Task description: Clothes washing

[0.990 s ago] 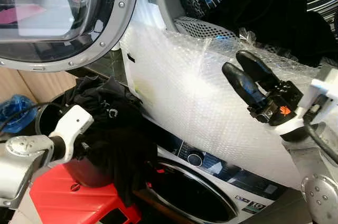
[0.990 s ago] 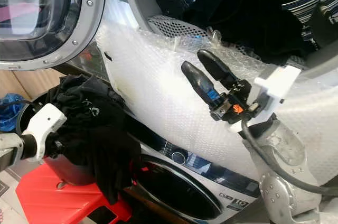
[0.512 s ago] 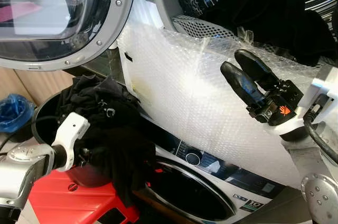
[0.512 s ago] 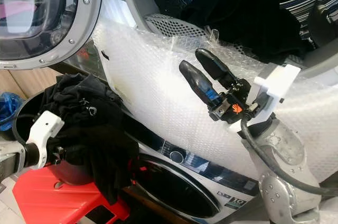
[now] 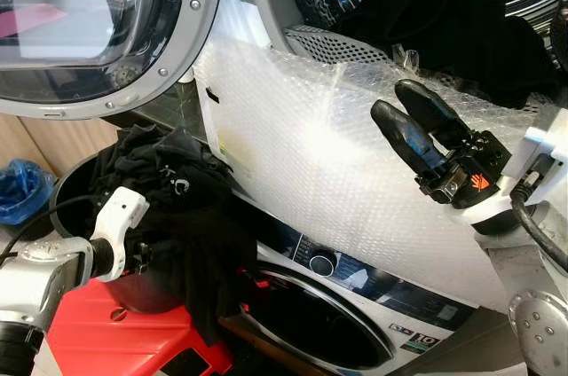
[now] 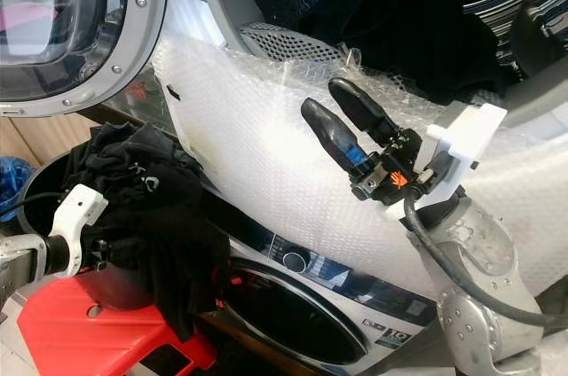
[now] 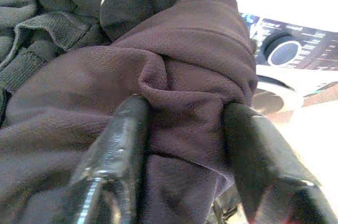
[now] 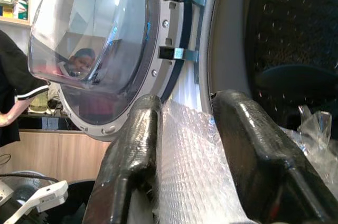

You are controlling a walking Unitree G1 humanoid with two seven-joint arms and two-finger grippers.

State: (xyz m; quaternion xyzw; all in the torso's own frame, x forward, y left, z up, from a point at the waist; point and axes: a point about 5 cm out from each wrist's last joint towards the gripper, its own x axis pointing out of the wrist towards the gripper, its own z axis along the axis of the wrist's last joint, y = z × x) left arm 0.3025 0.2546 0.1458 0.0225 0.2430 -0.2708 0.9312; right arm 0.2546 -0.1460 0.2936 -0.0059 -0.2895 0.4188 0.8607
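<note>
Left gripper (image 7: 182, 145) open at dark garment (image 5: 191, 216) over bucket (image 5: 67, 194), right gripper (image 5: 415, 126) spread, empty; risk: trailing cloth snagging on bubble wrap (image 5: 311, 154).

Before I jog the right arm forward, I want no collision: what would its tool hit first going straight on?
Most likely the bubble wrap over the washer's front: the right tool points along it, fingers open. Beyond lies the open door, though depth is unclear.

Matt dark cloth garment (image 5: 191, 216), crinkly clear bubble wrap (image 5: 328, 172), glossy glass door (image 5: 80, 12)
</note>
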